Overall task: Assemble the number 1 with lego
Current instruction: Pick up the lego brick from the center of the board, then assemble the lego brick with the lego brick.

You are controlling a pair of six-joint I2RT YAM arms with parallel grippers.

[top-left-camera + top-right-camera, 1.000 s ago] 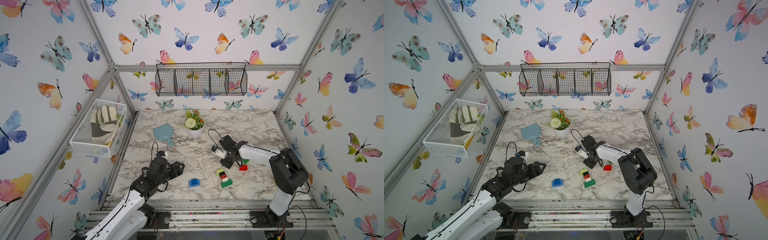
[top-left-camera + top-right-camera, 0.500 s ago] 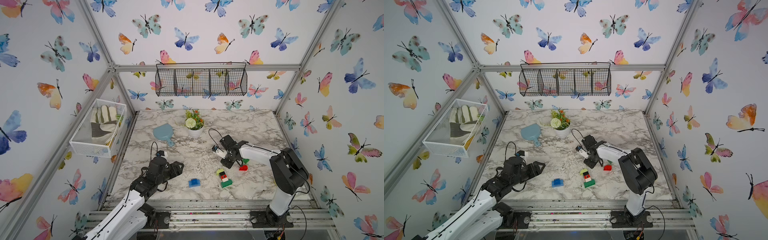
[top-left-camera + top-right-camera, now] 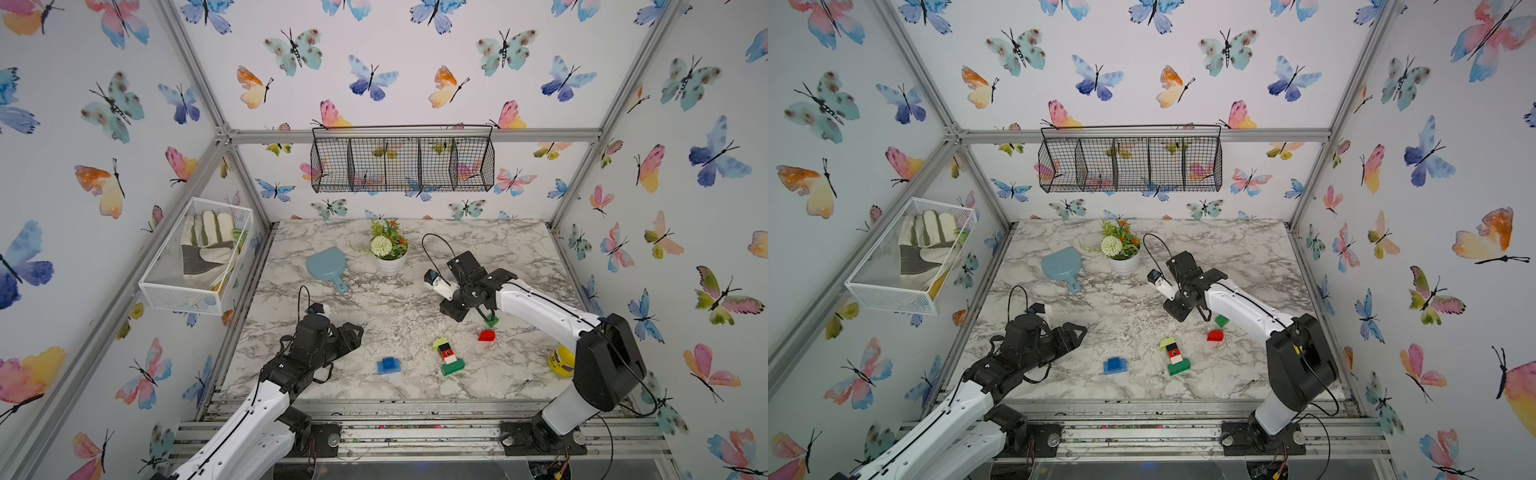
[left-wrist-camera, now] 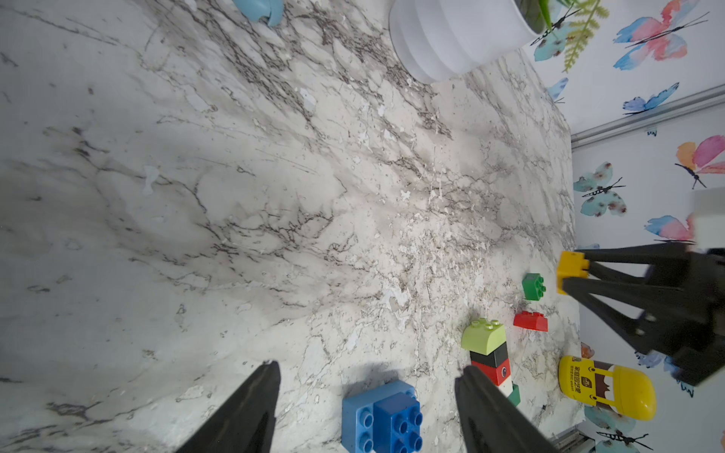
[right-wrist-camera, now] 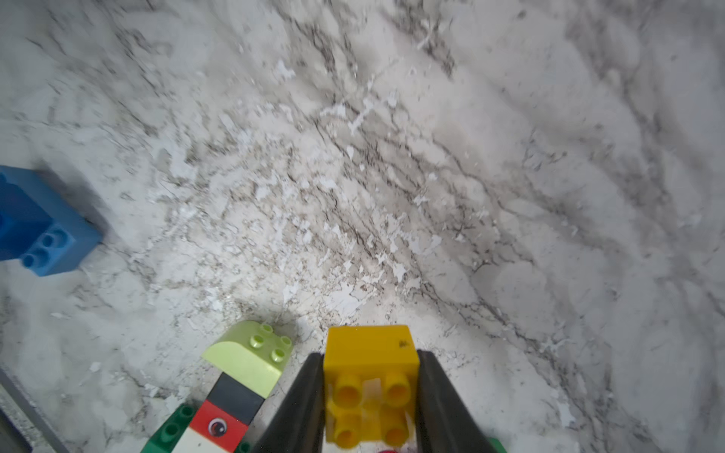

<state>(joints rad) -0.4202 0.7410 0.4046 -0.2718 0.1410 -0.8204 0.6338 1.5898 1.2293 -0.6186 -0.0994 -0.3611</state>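
A yellow brick [image 5: 370,392] is gripped between the fingers of the right claw [image 5: 370,355], with its four studs turned toward the wrist camera. The claw is closed narrowly on it and is held over the marble surface [image 3: 399,299]. In the left wrist view the gripped brick is seen off the surface, just beside a small green brick [image 4: 533,286] and near a red brick [image 4: 530,321], both of which are lying loose.

A column of joined bricks [image 3: 447,358] is laid flat on the surface nearby. A lime curved piece [image 4: 484,339] is found at one end, followed by black, then red with a printed eye, then white, and a longer green brick is fixed at the other end.

The left claw [image 4: 368,368] is spread wide and nothing is held in it; it is positioned low over the near part of the surface. A blue pair [image 4: 382,417], a darker square brick seated on a lighter, longer one, is seen between its fingers in the left wrist view. In both top views this pair is shown lying apart from the fingertips.

A yellow jar [image 4: 606,386] is stood upright near the right arm's base. Toward the back, a white flower pot [image 3: 390,264] and a light-blue scoop [image 3: 328,266] are set side by side.
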